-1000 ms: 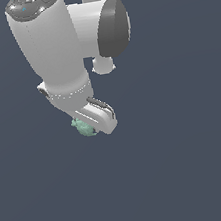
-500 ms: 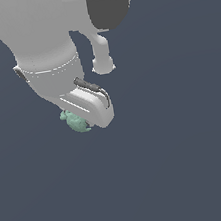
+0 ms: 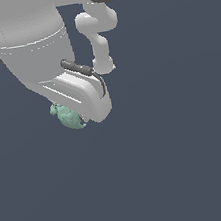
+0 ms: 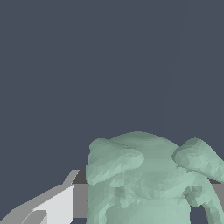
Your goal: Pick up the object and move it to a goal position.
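Observation:
The object (image 3: 69,117) is a small pale mint-green lumpy item, peeking out from under the white hand of my gripper (image 3: 76,119) in the exterior view. The hand's body hides the fingertips there. In the wrist view the object (image 4: 148,179) fills the near part of the picture, with rounded lobes sticking out. A grey and white finger (image 4: 52,205) presses against its side, so the gripper is shut on it. The object hangs off the ground with the arm.
Only the plain dark blue-grey ground (image 3: 181,162) lies around the arm. The arm's white links (image 3: 98,38) rise behind the hand in the exterior view.
The arm and the held object have grown larger in the exterior view and shifted toward its left, so they have come closer to the camera. The grip is unchanged.

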Available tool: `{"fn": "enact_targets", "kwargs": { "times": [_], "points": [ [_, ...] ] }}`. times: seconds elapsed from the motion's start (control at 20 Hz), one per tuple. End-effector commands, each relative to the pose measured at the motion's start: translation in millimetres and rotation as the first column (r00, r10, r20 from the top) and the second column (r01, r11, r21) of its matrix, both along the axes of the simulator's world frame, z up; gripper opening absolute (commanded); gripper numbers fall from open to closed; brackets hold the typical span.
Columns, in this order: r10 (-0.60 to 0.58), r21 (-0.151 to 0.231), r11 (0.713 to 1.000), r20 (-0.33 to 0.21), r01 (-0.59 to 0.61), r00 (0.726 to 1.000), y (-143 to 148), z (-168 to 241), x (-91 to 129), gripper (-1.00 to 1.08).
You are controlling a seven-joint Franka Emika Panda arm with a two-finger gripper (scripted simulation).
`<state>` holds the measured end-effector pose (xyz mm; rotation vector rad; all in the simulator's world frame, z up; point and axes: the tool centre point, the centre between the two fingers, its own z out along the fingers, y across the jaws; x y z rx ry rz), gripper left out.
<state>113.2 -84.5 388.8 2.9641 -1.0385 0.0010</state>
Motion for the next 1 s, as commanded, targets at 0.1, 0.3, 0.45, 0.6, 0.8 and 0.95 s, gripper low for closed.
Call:
{"fn": "enact_targets", "kwargs": {
  "times": [0.1, 0.3, 0.45, 0.6, 0.8, 0.95],
  "points": [
    [0.001, 0.001, 1.0, 0.0, -0.001, 1.0, -0.9, 12.4, 4.3, -1.0],
    [0.001, 0.001, 1.0, 0.0, -0.001, 1.0, -1.6, 20.3, 7.2, -1.0],
    [0.001, 0.001, 1.0, 0.0, -0.001, 1.0, -1.9, 24.2, 8.8, -1.0],
    [0.001, 0.001, 1.0, 0.0, -0.001, 1.0, -2.0, 26.6, 9.7, -1.0],
    [0.0, 0.001, 1.0, 0.0, 0.0, 1.0, -2.5, 28.1, 10.3, -1.0],
    [0.0, 0.001, 1.0, 0.0, 0.0, 1.0, -2.5, 28.7, 10.5, -1.0]
  ]
}}
